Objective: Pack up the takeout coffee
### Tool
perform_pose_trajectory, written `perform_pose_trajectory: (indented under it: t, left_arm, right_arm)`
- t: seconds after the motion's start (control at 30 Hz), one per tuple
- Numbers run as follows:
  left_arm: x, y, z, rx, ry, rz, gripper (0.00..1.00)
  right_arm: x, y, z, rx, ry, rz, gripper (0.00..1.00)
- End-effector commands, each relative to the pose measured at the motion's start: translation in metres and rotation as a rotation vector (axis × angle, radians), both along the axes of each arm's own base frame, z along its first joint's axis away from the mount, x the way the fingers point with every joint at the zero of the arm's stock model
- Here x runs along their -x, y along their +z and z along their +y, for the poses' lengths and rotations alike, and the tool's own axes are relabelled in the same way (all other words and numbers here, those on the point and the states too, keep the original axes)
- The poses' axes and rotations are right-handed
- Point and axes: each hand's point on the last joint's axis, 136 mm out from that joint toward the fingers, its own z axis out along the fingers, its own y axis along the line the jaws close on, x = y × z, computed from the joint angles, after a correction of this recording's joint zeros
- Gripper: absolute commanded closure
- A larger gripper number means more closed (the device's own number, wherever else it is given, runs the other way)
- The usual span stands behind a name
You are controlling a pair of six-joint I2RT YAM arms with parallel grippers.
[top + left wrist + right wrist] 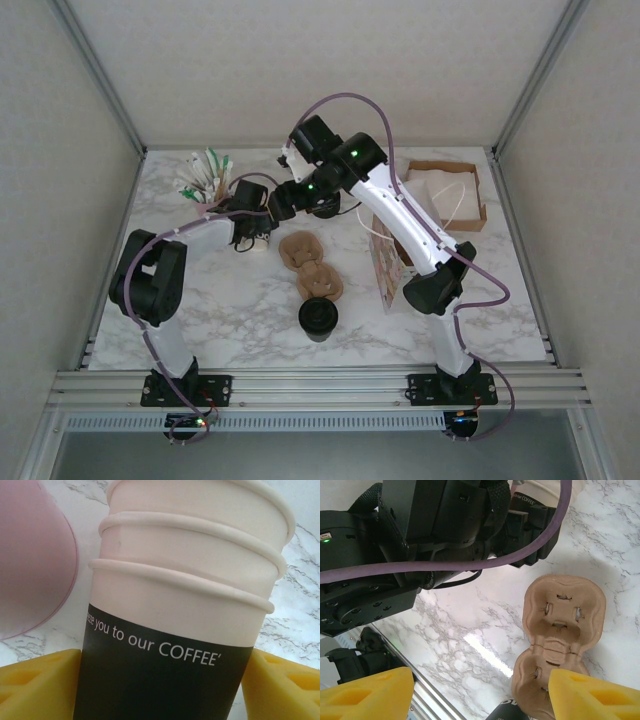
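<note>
The coffee (318, 318) stands upright on the bench (215, 315), lid up and long axis vertical. It is at the near end of the carrier (312, 268), just beside it.

The right jaws stand apart with nothing between them, tilted down and pointing toward the left arm's side. From them the coffee lies off toward the near rail, past both cells of the carrier. In the right wrist view a dark sliver at the lower edge, between the pads (592, 695), is probably that cup, though too little shows to be sure.

The left jaws straddle the stack (190, 580) of lidless cups, with a pad at the dark wall on each side. Whether they press it cannot be told. From them the coffee lies well apart, off toward the right arm's side and nearer the rail.

Neither arm is clearly nearer, but the right jaws are free, so the reach looks to be theirs. It would go over the carrier and then down, with a pad on each side of the wall below the lid.

There is open bench on the left-arm side of the coffee, while the bag (385, 268) stands near on the other side. The rail just beyond leaves little room to overshoot. The left arm's wrist also sits close beside the right jaws, so a swing that way looks tight.
</note>
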Motion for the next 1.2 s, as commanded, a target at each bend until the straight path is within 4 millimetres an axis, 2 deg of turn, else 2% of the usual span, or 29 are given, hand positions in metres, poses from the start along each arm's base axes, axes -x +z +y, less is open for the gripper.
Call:
perform_pose_trajectory:
  t: [0.0, 0.37, 0.67, 1.17]
  left_arm:
    - [0.001, -0.020, -0.006, -0.005, -0.027, 0.046, 0.18]
    - [0.001, -0.025, -0.019, 0.016, -0.058, 0.079, 0.13]
    - [0.001, -0.003, -0.027, 0.040, -0.067, 0.041, 0.12]
    - [-0.011, -0.036, -0.034, 0.044, -0.081, 0.096, 0.16]
  right_arm:
    - [-0.003, -0.007, -0.003, 0.011, -0.016, 0.018, 0.28]
    - [-0.002, -0.007, -0.006, 0.012, -0.022, 0.018, 0.28]
    - [0.000, -0.005, -0.007, 0.010, -0.020, 0.014, 0.28]
    - [-0.009, -0.018, -0.016, 0.034, -0.060, 0.024, 0.25]
